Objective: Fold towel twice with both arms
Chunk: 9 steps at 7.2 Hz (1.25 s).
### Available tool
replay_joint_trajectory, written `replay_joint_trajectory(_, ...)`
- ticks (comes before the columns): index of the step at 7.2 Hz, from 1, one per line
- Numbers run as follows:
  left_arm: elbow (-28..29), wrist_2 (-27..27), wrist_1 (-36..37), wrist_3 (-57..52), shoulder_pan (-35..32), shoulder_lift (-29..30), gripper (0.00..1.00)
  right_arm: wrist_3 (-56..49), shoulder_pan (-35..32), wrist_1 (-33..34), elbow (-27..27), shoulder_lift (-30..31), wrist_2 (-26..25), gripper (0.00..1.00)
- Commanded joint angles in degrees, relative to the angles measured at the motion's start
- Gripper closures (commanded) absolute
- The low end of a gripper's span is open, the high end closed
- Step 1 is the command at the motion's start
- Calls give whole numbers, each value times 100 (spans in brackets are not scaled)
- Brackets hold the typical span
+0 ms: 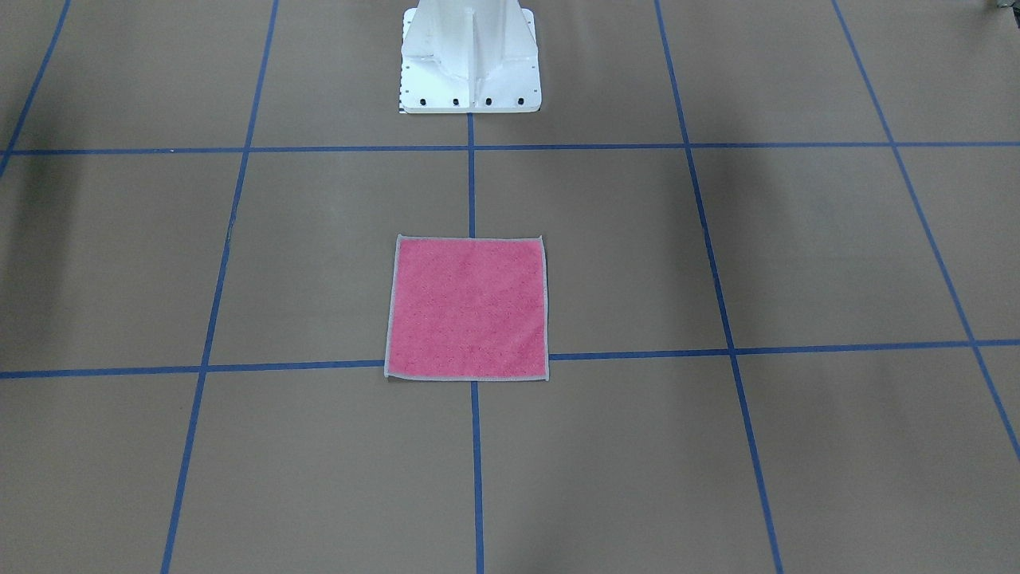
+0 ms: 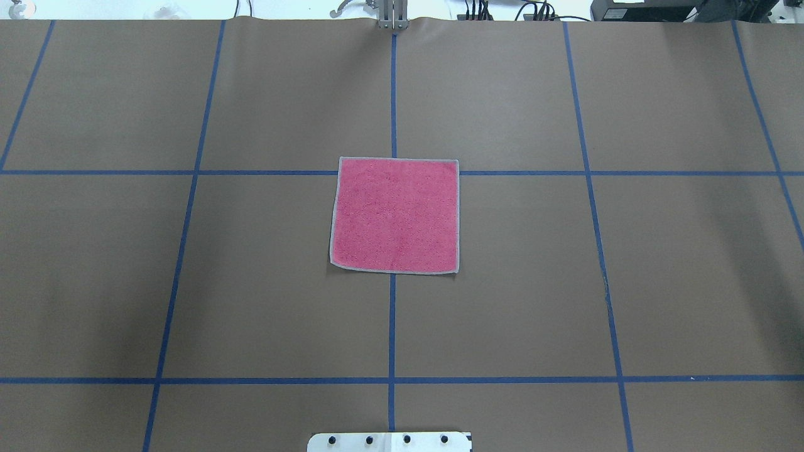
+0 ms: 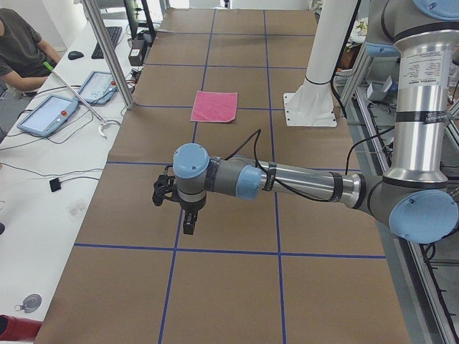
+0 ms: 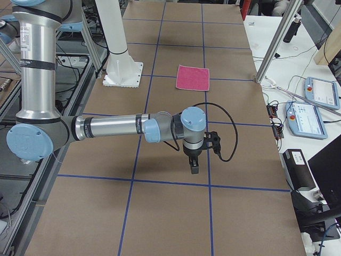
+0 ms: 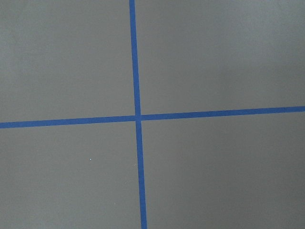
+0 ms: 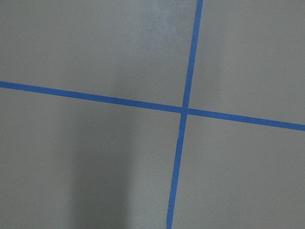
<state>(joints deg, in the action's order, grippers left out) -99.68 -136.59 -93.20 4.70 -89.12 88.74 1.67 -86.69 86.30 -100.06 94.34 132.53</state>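
Pink towel [image 2: 395,215] lies flat and unfolded mid-table over a blue tape [image 5: 137,117] crossing, near white pedestal [image 1: 470,72]. Label [image 3: 419,68] on left arm [image 3: 308,185] is too small to read. Only the 2 side views show left gripper [image 3: 188,228] and right gripper [image 4: 194,169], above opposite table ends, well apart from towel; cannot tell finger gap. Wrist views show just tape on brown table [image 6: 95,167]

Blue tape cross [image 6: 185,110] on table [image 6: 95,167]
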Motion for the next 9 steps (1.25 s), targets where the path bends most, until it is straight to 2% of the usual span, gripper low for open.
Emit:
replay_joint_trajectory(1, -8, 27, -301, -126, 0, -136, 0, 0, 3, -17, 39, -20, 18, 0)
replay_joint_trajectory(5, -69, -17, -313, 91, 35, -269, 0, -9, 29, -78, 118, 6, 63, 0)
replay_joint_trajectory(6, -95, -26, -356, 223, 52, -260, 0, -17, 29, -70, 92, 14, 141, 0)
replay_joint_trajectory(7, -96, -35, -592, 259, 53, -260, 0, -9, 29, -78, 109, 14, 464, 0)
replay_joint_trajectory(8, -148, -44, -672, 642, 122, -243, 0, 17, 29, -87, 109, 23, 623, 0)
replay_joint_trajectory(9, -357, -35, -943, 1438, 601, -243, 0, 44, 55, -87, 49, 6, 686, 0)
